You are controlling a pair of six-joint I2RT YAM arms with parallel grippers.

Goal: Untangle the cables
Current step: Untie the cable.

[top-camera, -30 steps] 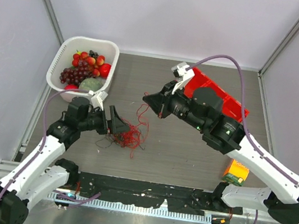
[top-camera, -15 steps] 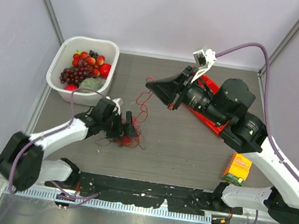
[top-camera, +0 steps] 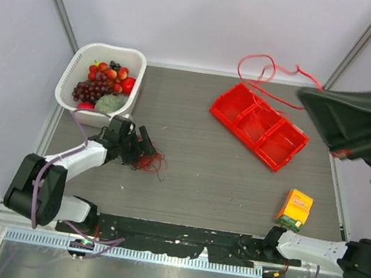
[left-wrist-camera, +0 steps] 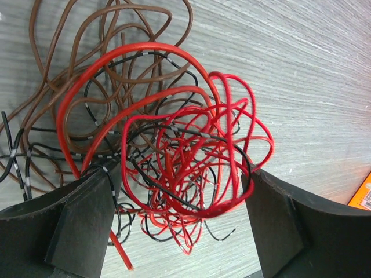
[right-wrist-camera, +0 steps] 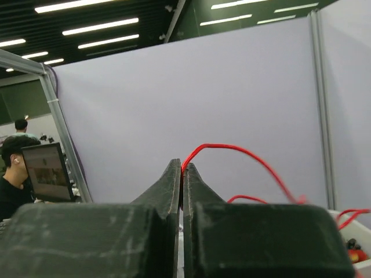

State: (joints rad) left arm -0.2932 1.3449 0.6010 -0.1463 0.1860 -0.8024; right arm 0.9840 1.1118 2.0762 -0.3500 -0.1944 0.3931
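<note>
Small tangle of thin red and brown-black wires [left-wrist-camera: 174,168] lay on the grey wood-grain desk [top-camera: 221,180], left hand [left-wrist-camera: 179,223] spread wide astride it, right hand [right-wrist-camera: 182,169] held high, pinched shut on one red wire [right-wrist-camera: 220,146].

My overhead view is evenly lit, shadows soft; my raised right pincer [top-camera: 304,94] looms blurred; ceiling strips [right-wrist-camera: 87,24] glare in my right wrist view.

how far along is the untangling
Done: one red wire is clear of the tangle, lifted high in the shut right fingers. In hand: the open left fingers straddle the tangle on the table. Left: its red, brown and black strands are all looped together.
</note>
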